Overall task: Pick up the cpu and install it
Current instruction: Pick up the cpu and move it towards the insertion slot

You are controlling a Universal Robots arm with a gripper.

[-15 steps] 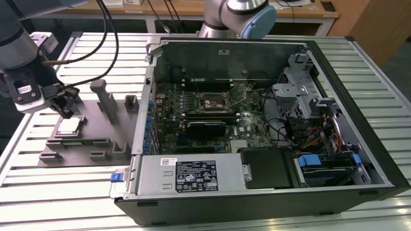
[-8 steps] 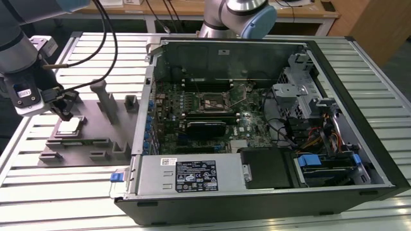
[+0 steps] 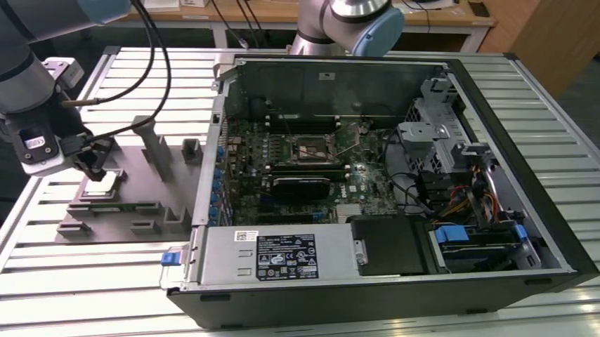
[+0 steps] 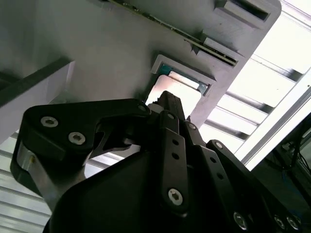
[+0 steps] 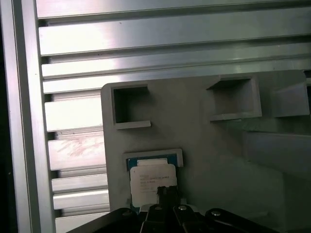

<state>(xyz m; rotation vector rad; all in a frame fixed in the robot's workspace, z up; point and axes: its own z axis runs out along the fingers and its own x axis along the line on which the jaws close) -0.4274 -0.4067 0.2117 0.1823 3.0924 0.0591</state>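
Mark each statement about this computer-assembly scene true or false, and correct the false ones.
1. The computer case lies open, its motherboard showing. True.
2. The claw is right at the cpu. True.
3. The cpu sits in the motherboard's socket. False: it lies in a recess of the grey tray.
4. The tray sits at the exterior view's right of the case. False: it sits at the exterior view's left of the case.
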